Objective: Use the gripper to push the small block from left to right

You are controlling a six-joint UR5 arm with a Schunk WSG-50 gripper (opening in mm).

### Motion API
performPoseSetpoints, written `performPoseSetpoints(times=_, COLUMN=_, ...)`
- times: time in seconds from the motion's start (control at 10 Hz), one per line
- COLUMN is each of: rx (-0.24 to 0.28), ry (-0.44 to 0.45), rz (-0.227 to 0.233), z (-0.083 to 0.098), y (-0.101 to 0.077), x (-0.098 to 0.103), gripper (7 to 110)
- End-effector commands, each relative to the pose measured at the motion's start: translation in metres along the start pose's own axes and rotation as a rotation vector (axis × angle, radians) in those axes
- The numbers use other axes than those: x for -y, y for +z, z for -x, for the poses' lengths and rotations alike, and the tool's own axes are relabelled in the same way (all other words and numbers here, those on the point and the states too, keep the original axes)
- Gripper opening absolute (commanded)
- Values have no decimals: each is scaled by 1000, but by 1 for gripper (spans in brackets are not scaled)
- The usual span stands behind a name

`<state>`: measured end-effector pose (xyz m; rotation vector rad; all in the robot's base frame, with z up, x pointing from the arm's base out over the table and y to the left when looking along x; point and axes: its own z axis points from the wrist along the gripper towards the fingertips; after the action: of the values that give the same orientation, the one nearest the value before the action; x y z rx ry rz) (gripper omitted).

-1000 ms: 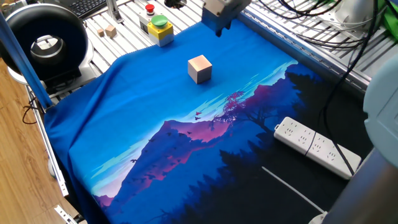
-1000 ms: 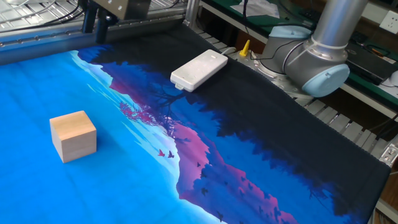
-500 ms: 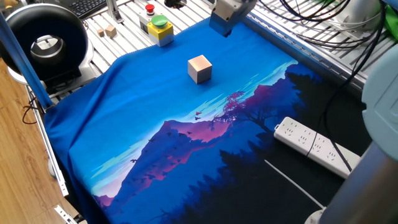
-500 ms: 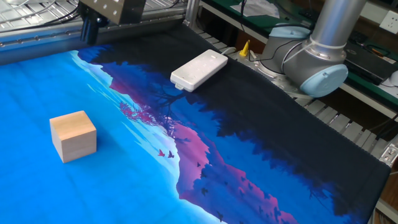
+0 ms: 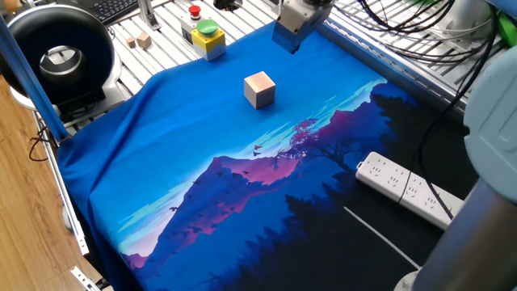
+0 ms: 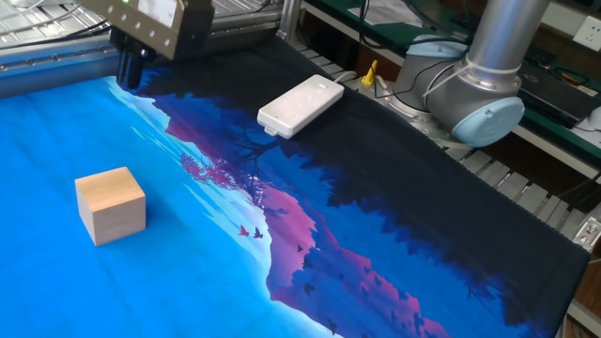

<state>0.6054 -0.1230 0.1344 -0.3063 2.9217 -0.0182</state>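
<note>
The small block [image 5: 259,89] is a light tan wooden cube resting on the blue part of the printed cloth; in the other fixed view it [image 6: 110,205] sits near the left edge. The gripper [image 5: 287,39] hangs over the far edge of the cloth, behind the block and well apart from it. In the other fixed view the gripper [image 6: 129,71] shows as dark fingers under a grey mount at the top left, above the cloth. The fingers blend together, as the jaws are nearly closed. Nothing is held.
A white power strip [image 5: 408,187] lies on the dark side of the cloth, also in the other view [image 6: 300,104]. A yellow box with a green button [image 5: 207,37], two tiny wooden cubes [image 5: 139,40] and a black round device [image 5: 56,56] sit beyond the cloth. The arm's grey base [image 6: 479,84] stands at the right.
The gripper has shifted a little along the far edge of the cloth and come slightly lower. The block has not moved.
</note>
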Motion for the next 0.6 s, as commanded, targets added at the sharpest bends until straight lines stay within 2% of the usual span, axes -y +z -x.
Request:
performPoseSetpoints(times=0.0, rx=30, ry=-19, rz=13, z=6, y=18, x=2, gripper=7)
performPoseSetpoints(times=0.3, rx=18, ry=-26, rz=18, z=3, y=18, x=1, gripper=7)
performPoseSetpoints(times=0.4, rx=4, ry=-20, rz=34, z=0, y=18, x=-3, gripper=7)
performPoseSetpoints(times=0.5, rx=-67, ry=12, rz=72, z=-18, y=17, x=-13, gripper=7)
